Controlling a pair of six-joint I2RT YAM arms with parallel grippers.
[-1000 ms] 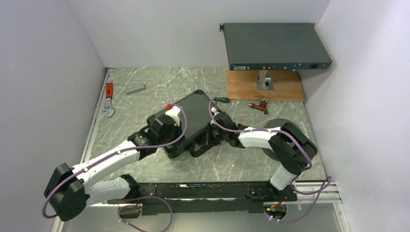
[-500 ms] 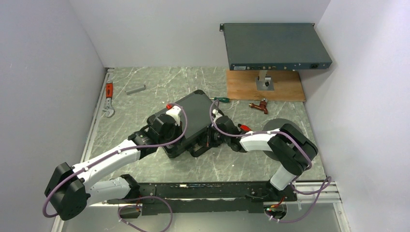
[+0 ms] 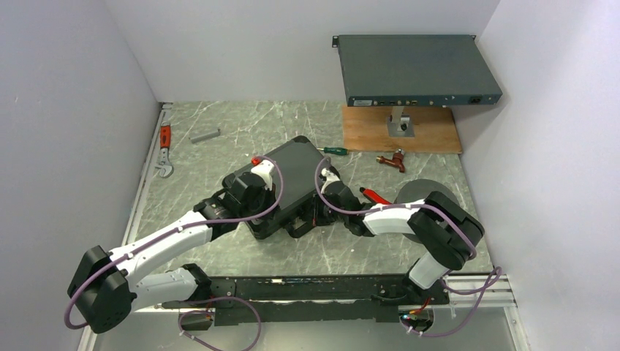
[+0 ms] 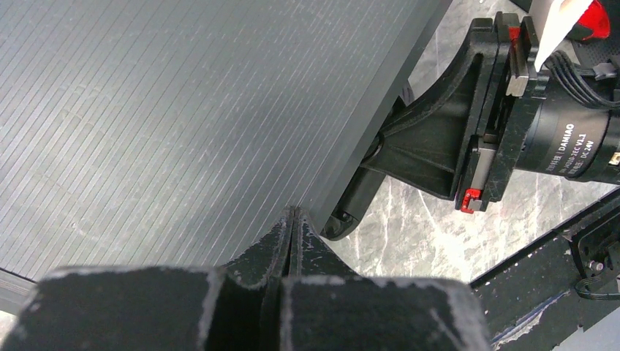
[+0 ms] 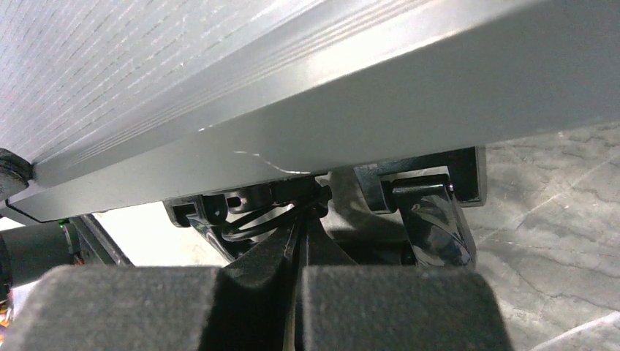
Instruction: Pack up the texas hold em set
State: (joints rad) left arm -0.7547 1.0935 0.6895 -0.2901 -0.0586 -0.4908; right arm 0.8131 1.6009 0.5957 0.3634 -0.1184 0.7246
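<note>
1. Centre of desk (image 3: 241, 128): the black briefcase (image 3: 292, 170) lies flat, lid down, turned at an angle to the desk edges.
2. The lid is closed, so the contents can't be seen. The lid top is ribbed, with a smooth grey band along its edge.
3. The left fingers (image 4: 292, 217) are pressed together with nothing between them. Their tips sit at the edge of the ribbed lid. In the top view the left wrist hangs over the case's near-left part.
4. The right fingers (image 5: 301, 223) are also closed flat against each other. They sit low at the case's near-right side, tips under the rim beside black hardware. A thin black loop lies just by the tips; can't tell if it touches them.
5. The two wrists are close together at the case's near side. The right arm's motor housing fills the right of the left wrist view.
6. Just right of the case a red-handled tool (image 3: 371, 194) lies between the right forearm and the black round disc (image 3: 417, 191). The right arm's elbow covers part of the disc.
7. Beyond the case are a green-handled screwdriver (image 3: 337, 151) and a red-and-brass fitting (image 3: 392, 159).
8. Far right, a grey rack-mount box (image 3: 413, 69) sits raised on a stand over a wooden board (image 3: 365, 131).
9. Far left are a red-handled wrench (image 3: 165, 146) at the desk edge and a small grey bar (image 3: 205, 135), both well apart from the case.
</note>
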